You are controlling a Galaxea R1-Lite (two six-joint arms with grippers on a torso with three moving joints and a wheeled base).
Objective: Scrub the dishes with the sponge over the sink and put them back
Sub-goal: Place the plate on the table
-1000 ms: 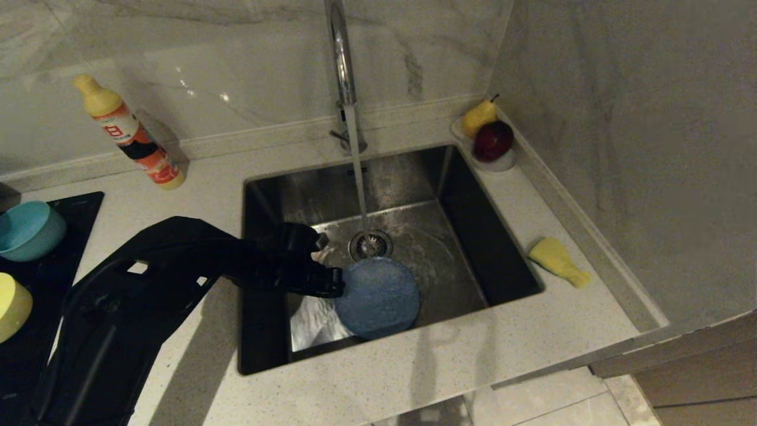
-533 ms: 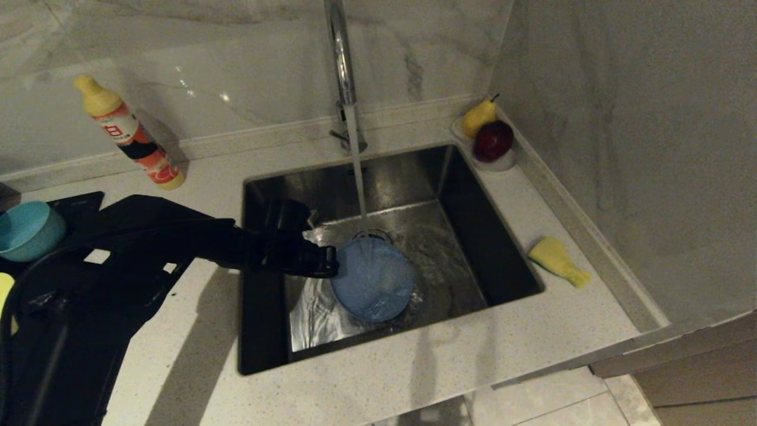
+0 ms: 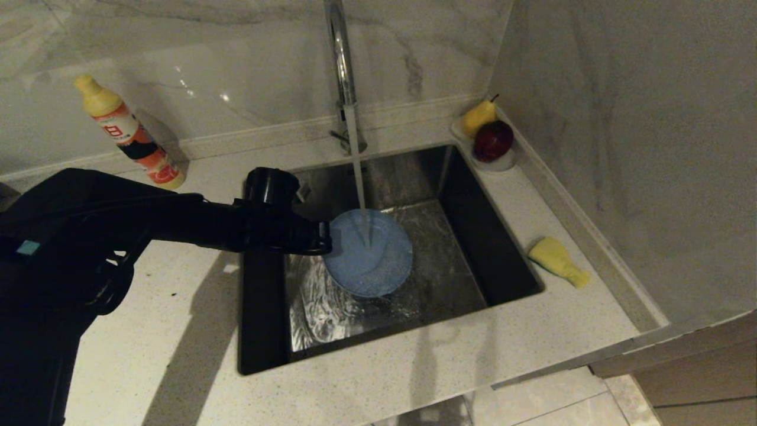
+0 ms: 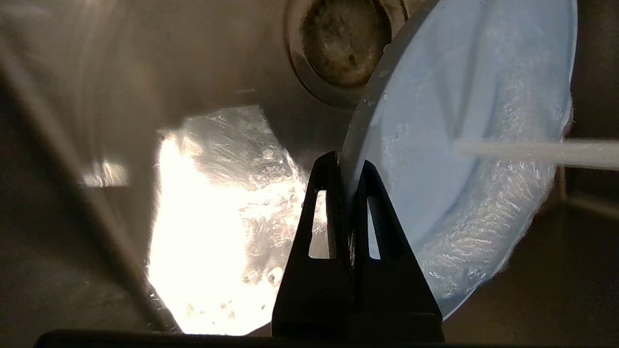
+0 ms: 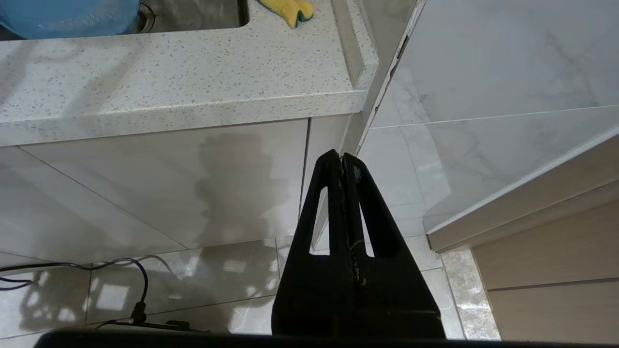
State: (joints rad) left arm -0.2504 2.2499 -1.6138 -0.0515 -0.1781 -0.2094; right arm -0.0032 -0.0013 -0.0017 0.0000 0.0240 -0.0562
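Observation:
My left gripper is shut on the left rim of the light-blue plate, holding it up over the sink, above the drain. Water from the tap runs onto the plate's upper face. The yellow sponge lies on the counter to the right of the sink. My right gripper is shut and empty, hanging below the counter edge over the floor. The two bowls are hidden behind my left arm.
A detergent bottle stands at the back left by the wall. A small dish with a pear and a red apple sits at the sink's back right corner. A wall closes off the right side.
My left gripper has lifted the plate up from near the sink floor and carried it back under the running water. The arm now covers the bowls at the left.

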